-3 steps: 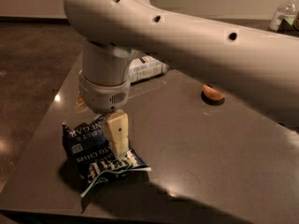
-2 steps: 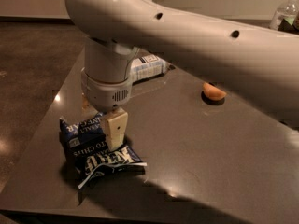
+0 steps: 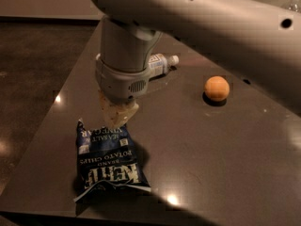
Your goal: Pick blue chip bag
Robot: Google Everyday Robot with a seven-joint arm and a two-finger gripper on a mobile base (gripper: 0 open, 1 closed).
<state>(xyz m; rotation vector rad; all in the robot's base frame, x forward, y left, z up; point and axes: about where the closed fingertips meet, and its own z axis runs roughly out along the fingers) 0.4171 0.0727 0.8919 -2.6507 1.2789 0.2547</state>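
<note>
The blue chip bag (image 3: pixel 109 160) is a crinkled navy foil bag with white upside-down lettering, at the front left of the dark table (image 3: pixel 221 154). My gripper (image 3: pixel 117 113) hangs from the big pale arm directly over the bag's far end. Its pale fingers (image 3: pixel 113 109) are nearly closed on the bag's top edge. The bag hangs stretched out below them, and its shadow lies on the table beside and under it.
A clear plastic water bottle (image 3: pixel 161 63) lies on its side behind the gripper, partly hidden by the wrist. A small orange ball (image 3: pixel 217 88) sits to the right. The table's left edge runs close to the bag, with dark floor beyond.
The fingers were down over the middle of the crumpled bag. Now they hold its top edge, and the bag has straightened out and come up with the gripper.
</note>
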